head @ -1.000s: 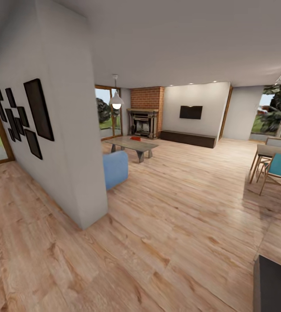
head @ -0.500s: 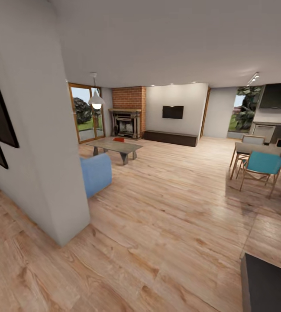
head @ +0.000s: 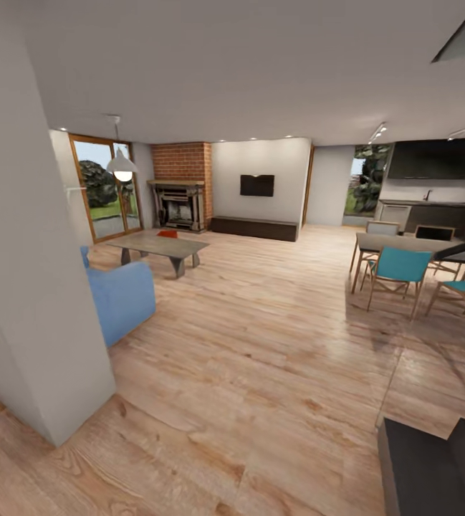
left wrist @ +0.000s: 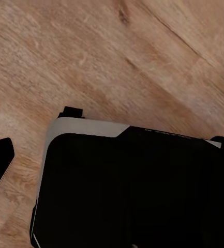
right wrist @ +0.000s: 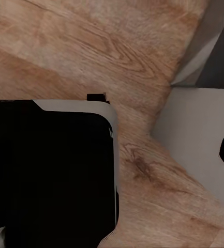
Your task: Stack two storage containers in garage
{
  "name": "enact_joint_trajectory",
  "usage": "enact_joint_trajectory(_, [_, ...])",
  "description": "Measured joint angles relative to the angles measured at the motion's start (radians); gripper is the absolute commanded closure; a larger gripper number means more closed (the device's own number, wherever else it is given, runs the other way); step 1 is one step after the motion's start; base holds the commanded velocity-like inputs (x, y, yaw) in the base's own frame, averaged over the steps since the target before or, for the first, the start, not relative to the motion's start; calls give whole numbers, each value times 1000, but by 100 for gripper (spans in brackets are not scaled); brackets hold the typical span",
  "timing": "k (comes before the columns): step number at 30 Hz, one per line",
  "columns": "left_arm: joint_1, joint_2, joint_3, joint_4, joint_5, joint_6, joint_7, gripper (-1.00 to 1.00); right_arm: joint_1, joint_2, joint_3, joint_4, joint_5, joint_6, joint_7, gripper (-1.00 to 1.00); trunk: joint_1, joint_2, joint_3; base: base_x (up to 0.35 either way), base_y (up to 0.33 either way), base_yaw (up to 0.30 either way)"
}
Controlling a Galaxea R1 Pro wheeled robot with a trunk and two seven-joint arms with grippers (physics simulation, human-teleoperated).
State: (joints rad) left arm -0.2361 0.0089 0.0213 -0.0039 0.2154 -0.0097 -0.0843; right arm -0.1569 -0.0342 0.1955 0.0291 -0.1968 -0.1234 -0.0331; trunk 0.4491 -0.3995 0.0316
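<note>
Containers first: you are looking into the living room [head: 275, 308], with its light plank floor running away from you to the brick fireplace [head: 180, 188] and the black TV [head: 256, 185] on the cream wall. You are standing beside a pale wall corner [head: 39, 287], with the blue sofa [head: 121, 297] just beyond it and the low desk [head: 162, 246] further on, near the glass doors [head: 103, 188]. A dining set with teal chairs [head: 397, 269] is sitting well off to the right.

Behind that desk a small orange-red shape [head: 166, 233] is showing; it is probably one storage container, but it is too small to be sure, and a second one cannot be made out.

So you are judging by this that the fetching step is only beginning: nothing is picked up, and the garage is not yet in play. The next move is likely calling for a drive past the sofa toward the desk, keeping the base clear of the wall corner.

Both wrist views are showing dark robot bodywork over wood planks; whether either arm's jaws are open or closed, you cannot tell.
</note>
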Motion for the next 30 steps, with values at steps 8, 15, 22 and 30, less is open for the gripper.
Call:
enact_joint_trajectory(8, [0,0,0,0,0,0,0,-100,0,0,0,0,0,0,0,-100,0,0,0,329,0,-248])
enact_joint_trajectory(15, [0,-1,0,0,0,0,0,-100,0,0,0,0,0,-1,0,-100,0,0,0,329,0,-248])
enact_joint_trajectory(22, [0,-1,0,0,0,0,0,-100,0,0,0,0,1,-3,-1,-100,0,0,0,329,0,-59])
enact_joint_trajectory(30, [0,-1,0,0,0,0,0,-100,0,5,5,0,38,-2,2,-100,0,0,0,329,0,-2])
